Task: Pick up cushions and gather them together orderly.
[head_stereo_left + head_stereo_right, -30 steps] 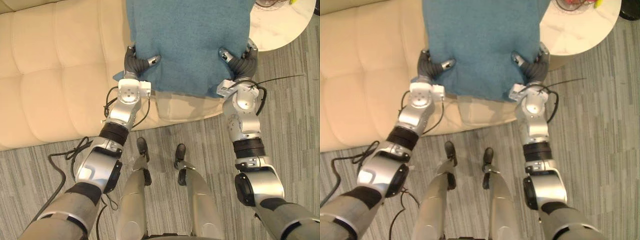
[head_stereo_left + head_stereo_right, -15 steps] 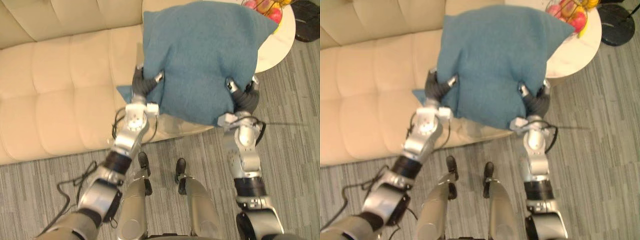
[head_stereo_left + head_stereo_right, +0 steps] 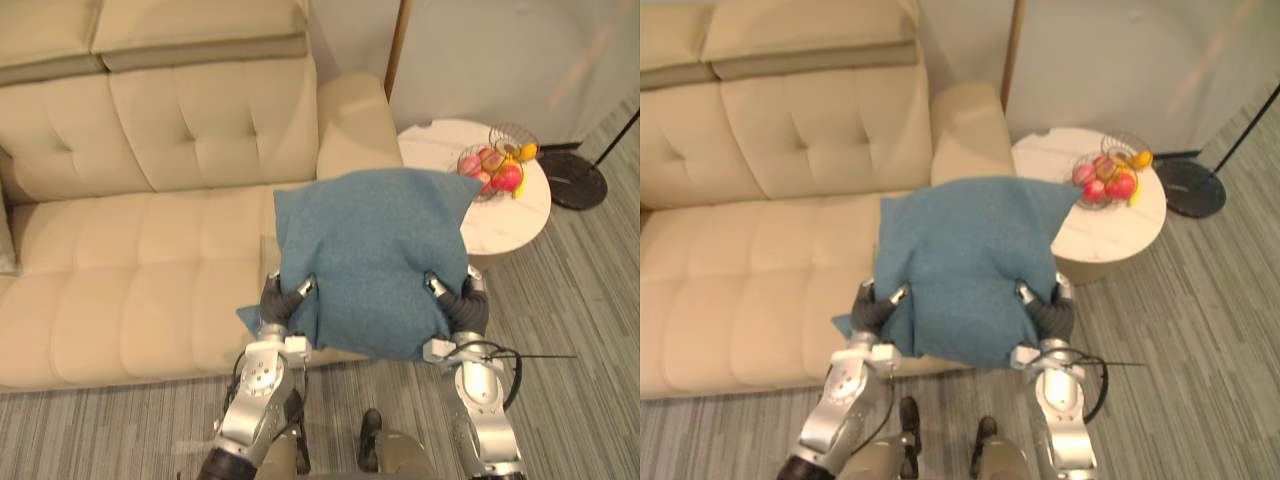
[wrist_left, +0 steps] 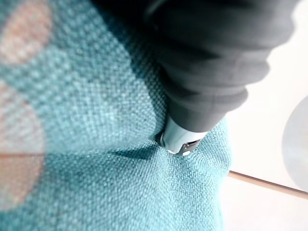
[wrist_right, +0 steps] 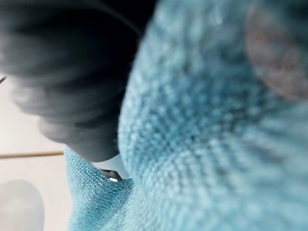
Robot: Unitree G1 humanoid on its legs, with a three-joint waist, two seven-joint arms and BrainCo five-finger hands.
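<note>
One teal cushion (image 3: pixel 370 255), carry step: lower corners clamped in the curled left hand (image 3: pixel 281 303) and right hand (image 3: pixel 457 303), aloft above the front edge of the sofa (image 3: pixel 150 270); next, likely a level set-down.

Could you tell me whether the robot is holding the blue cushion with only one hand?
No, the left hand and the right hand each grip a lower corner of the blue cushion.
</note>
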